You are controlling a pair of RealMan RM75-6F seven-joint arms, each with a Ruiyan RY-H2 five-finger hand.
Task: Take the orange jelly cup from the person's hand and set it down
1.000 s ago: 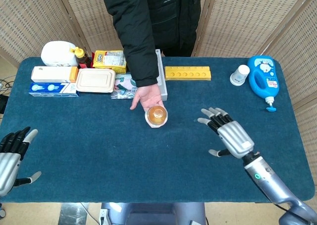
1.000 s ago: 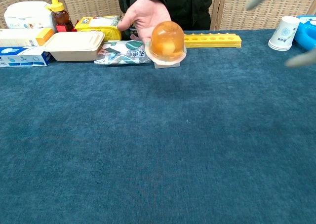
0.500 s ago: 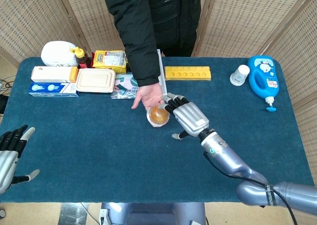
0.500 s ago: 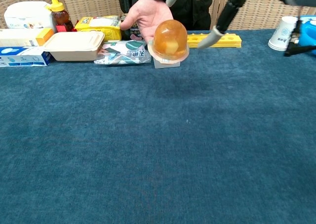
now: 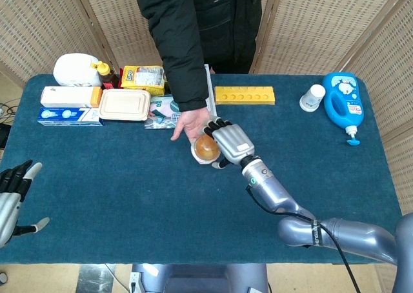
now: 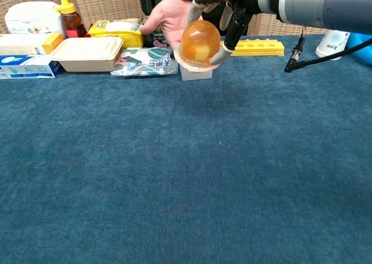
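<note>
The orange jelly cup (image 5: 206, 148) (image 6: 199, 42) sits dome-up on the person's open palm (image 5: 190, 124) (image 6: 165, 17) above the middle of the blue table. My right hand (image 5: 231, 142) (image 6: 231, 8) is around the cup from its right side. Its thumb (image 6: 221, 54) touches the cup's lower edge and its fingers (image 6: 195, 8) lie against the far side. The palm still supports the cup from below. My left hand (image 5: 13, 193) hovers at the table's near left corner, holding nothing, fingers apart; the chest view does not show it.
Behind the cup lie a grey bar (image 5: 211, 99) and a yellow block (image 5: 244, 95). A lunch box (image 5: 124, 104), boxes and a sauce bottle (image 5: 103, 72) crowd the far left. A white cup (image 5: 313, 97) and blue bottle (image 5: 343, 102) stand far right.
My right hand has swept from the right side of the table up to the cup and its fingers have come in around it. The person's hand stayed put; my left hand barely moved.
</note>
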